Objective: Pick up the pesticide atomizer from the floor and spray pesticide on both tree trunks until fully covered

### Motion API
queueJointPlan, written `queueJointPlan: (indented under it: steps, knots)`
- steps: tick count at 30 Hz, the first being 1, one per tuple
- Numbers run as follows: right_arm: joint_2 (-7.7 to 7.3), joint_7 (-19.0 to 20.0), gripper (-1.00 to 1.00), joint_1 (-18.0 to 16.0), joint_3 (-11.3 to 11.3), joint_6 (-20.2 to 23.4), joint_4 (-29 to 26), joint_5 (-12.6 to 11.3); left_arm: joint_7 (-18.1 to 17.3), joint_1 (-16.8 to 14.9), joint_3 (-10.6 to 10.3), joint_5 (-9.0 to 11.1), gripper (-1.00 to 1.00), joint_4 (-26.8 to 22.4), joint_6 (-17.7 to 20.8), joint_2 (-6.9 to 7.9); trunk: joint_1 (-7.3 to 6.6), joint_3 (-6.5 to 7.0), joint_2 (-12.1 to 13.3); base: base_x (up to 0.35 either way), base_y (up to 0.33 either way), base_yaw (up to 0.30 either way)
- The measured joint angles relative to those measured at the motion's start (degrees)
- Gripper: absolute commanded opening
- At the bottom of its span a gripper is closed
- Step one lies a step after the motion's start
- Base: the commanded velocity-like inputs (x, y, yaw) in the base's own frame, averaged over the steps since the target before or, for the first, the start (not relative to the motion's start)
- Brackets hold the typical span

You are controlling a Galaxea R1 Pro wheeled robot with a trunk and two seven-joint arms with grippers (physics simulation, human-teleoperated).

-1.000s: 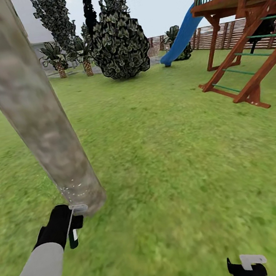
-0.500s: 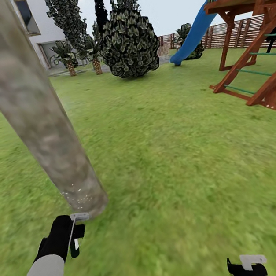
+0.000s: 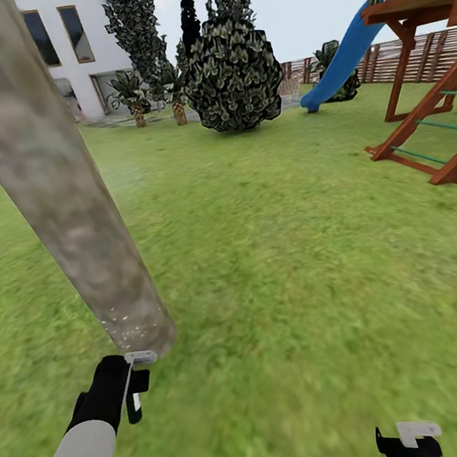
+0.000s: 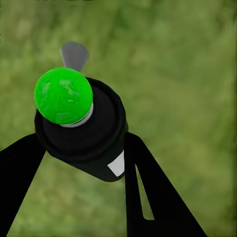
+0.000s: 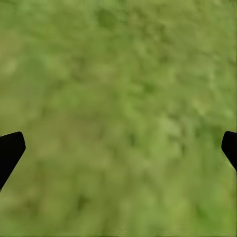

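Left wrist view: the left gripper (image 4: 81, 148) clamps the pesticide atomizer (image 4: 84, 131), a black cylinder with a glossy green cap, over blurred lawn (image 3: 283, 249). The nozzle sits at the base of the mottled, leaning tree trunk (image 3: 51, 183) at 10 o'clock. The right gripper (image 5: 118, 143) is spread apart. The camera has panned left, revealing the white house (image 3: 74, 46).

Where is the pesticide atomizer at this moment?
The pesticide atomizer sits clamped in the left gripper, low on the left of the head view, right at the base of the tree trunk.
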Motion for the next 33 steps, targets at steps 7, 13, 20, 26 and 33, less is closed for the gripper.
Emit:
queueJointPlan:
  steps: [7,13,20,26,33]
  knots:
    - [0.00,-0.01,1.00,0.00,0.03,0.00,0.02,0.00,0.04,0.01,3.93,0.11,-1.00,0.09,-2.22,-0.08,0.00,0.40,0.00,0.195,-0.213,0.222]
    - [0.00,-0.02,1.00,0.00,0.05,0.00,0.01,0.00,0.08,0.01,4.02,0.06,-1.00,0.01,-2.37,-0.12,0.02,0.73,0.00,0.014,-0.269,0.226]
    - [0.06,0.00,1.00,0.00,0.03,0.00,0.01,0.00,0.08,0.01,4.02,0.05,-1.00,0.00,-2.41,-0.14,0.00,1.11,0.00,0.076,-0.272,0.207]
    - [0.00,-0.11,1.00,0.01,-0.01,-0.01,-0.01,0.00,0.09,-0.01,4.05,0.04,-1.00,0.02,-2.42,-0.15,0.00,1.15,0.00,0.152,-0.268,0.009]
    - [0.00,-0.19,1.00,0.00,-0.01,0.00,-0.09,0.00,0.09,0.01,4.07,0.05,-1.00,0.01,-2.39,-0.14,0.00,1.15,0.00,0.152,-0.268,0.072]
